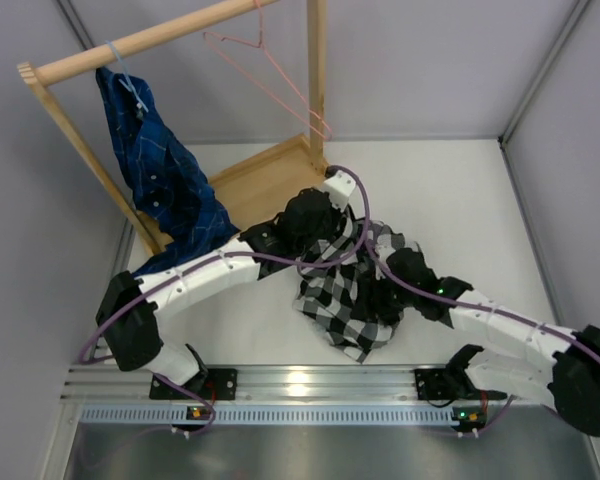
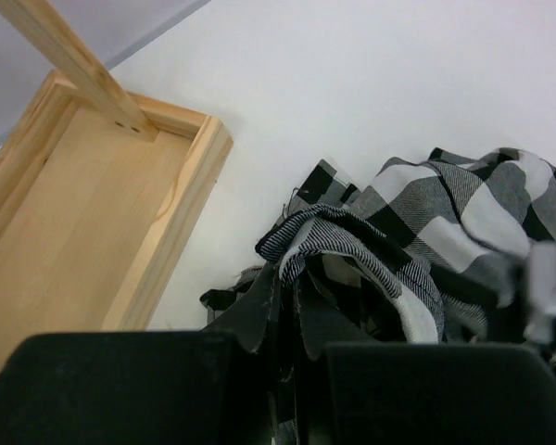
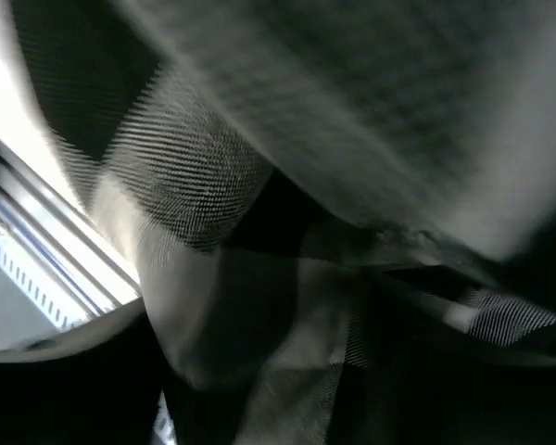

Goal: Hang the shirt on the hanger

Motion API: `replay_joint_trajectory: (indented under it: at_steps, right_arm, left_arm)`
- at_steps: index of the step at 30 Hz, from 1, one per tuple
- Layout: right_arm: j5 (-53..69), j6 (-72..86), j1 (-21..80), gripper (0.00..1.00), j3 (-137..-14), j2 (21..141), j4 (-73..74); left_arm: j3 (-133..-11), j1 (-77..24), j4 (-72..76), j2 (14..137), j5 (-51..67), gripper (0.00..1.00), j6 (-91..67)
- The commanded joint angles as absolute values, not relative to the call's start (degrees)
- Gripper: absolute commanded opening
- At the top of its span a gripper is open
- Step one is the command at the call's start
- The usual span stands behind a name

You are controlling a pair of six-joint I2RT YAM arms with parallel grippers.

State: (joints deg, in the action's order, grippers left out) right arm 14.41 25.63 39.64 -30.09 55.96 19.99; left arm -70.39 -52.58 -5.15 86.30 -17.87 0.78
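The black-and-white checked shirt (image 1: 352, 292) lies bunched on the white table between both arms. My left gripper (image 1: 310, 222) is at the shirt's upper left edge. In the left wrist view its fingertips (image 2: 259, 315) are shut on a fold of the shirt (image 2: 417, 232). My right gripper (image 1: 412, 276) is buried in the shirt's right side. Checked cloth (image 3: 259, 306) fills the right wrist view and sits between the dark jaws, which are closing on it. The pink wire hanger (image 1: 272, 72) hangs empty from the wooden rail (image 1: 150, 40), far above and behind the shirt.
A dark blue plaid shirt (image 1: 165, 175) hangs on a pale blue hanger (image 1: 123, 68) at the rail's left end. The rack's wooden base tray (image 1: 260, 180) (image 2: 83, 213) lies just left of my left gripper. Grey walls stand on three sides, and a metal rail (image 1: 310, 385) runs along the near edge.
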Motion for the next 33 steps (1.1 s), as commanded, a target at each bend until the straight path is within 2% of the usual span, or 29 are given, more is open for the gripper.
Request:
replay_joint_trajectory:
  at_steps: [1, 2, 3, 8, 10, 14, 15, 18, 19, 22, 25, 28, 29, 30, 33]
  right_arm:
    - [16.35, 26.1, 43.06, 0.59, -28.74, 63.17, 10.29]
    - [15.83, 26.1, 43.07, 0.16, -29.18, 63.45, 9.85]
    - [14.43, 25.49, 43.15, 0.0, -30.83, 63.02, 11.06]
    - [3.0, 19.26, 40.97, 0.0, -44.61, 52.13, 24.06]
    - [2.2, 14.87, 37.9, 0.0, -57.61, 52.11, 31.53]
    - [3.6, 8.01, 34.11, 0.0, -84.59, 60.8, 44.97]
    - [4.56, 6.34, 33.49, 0.0, -95.34, 63.17, 47.26]
    - [5.36, 4.58, 30.59, 0.0, -113.65, 72.49, 56.49]
    - [5.19, 4.4, 29.37, 0.0, -115.99, 76.08, 58.17]
    - [8.94, 5.88, 25.15, 0.0, -112.61, 79.09, 59.33]
    - [12.37, 7.38, 20.94, 0.03, -98.21, 78.93, 54.86]
    - [11.43, 8.0, 16.54, 0.14, -83.62, 79.62, 49.05]
    - [10.99, 8.17, 15.31, 0.25, -78.45, 80.32, 47.91]
    - [9.94, 8.17, 13.64, 0.3, -76.66, 81.2, 45.73]
    - [8.25, 8.44, 13.01, 0.38, -71.29, 81.75, 41.08]
  left_arm:
    - [-73.3, -52.29, -3.34, 83.94, -23.72, 0.0, -3.6]
    - [-73.47, -52.29, -4.04, 82.8, -24.86, 0.0, -4.21]
    - [-73.39, -52.29, -4.39, 82.1, -27.22, 0.0, -4.31]
    - [-72.78, -52.29, -5.89, 72.97, -37.34, 0.0, -5.09]
    - [-73.12, -52.47, -5.98, 67.54, -42.94, 0.0, -5.18]
    - [-74.61, -52.56, -5.89, 57.41, -49.83, 0.0, -5.54]
    - [-75.23, -52.56, -5.89, 55.57, -50.36, 0.0, -5.89]
    - [-75.5, -52.56, -7.72, 49.32, -47.65, 0.0, -9.21]
    - [-75.32, -52.56, -10.95, 48.09, -45.81, 0.0, -10.79]
    - [-72.09, -52.56, -17.12, 49.91, -35.98, 0.0, -19.3]
    - [-64.03, -52.56, -17.14, 53.86, -24.37, 0.0, -25.46]
    - [-58.12, -52.56, -15.04, 58.86, -14.7, 0.0, -29.52]
    - [-54.09, -52.56, -11.81, 60.1, -12.33, 0.0, -30.05]
    - [-52.31, -52.56, -10.04, 61.34, -8.91, 0.0, -30.75]
    - [-48.08, -52.47, -4.6, 65.65, -8.26, 0.0, -33.57]
